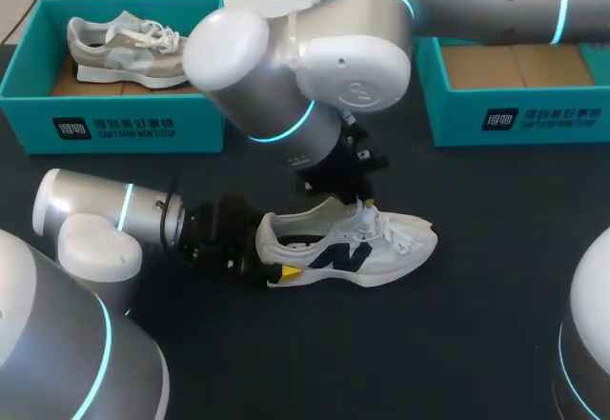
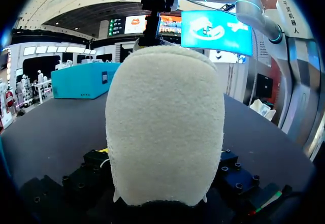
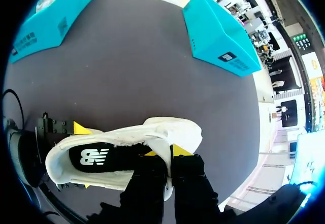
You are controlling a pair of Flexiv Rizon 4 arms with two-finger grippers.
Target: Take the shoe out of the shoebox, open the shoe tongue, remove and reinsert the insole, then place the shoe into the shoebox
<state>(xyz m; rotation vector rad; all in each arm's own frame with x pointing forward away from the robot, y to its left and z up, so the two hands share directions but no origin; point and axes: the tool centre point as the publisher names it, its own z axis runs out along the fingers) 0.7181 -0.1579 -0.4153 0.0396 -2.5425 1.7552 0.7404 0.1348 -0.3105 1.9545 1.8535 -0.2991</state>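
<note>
We had the white shoe (image 1: 353, 249) standing on its sole on the dark table (image 1: 477, 344), near the middle and outside both boxes, with its toe toward our right side. Our left gripper (image 1: 272, 249) came in low from the left and was clamped on the heel, one yellow tip against each side; in the left wrist view the fuzzy heel back filled nearly everything ahead of the fingers. Our right gripper (image 1: 357, 201) reached down from above over the shoe's opening, and its two yellow tips pinched the tongue (image 3: 169, 155) between them, one on each face. The black insole (image 3: 101, 158) lay inside the shoe, showing through the opening behind the tongue. At the far edge of the table sat the left shoebox (image 1: 114, 125), teal, with a grey shoe (image 1: 124, 49) lying in it, and well apart from it the right shoebox (image 1: 519, 115), also teal, showing only its brown cardboard floor.
</note>
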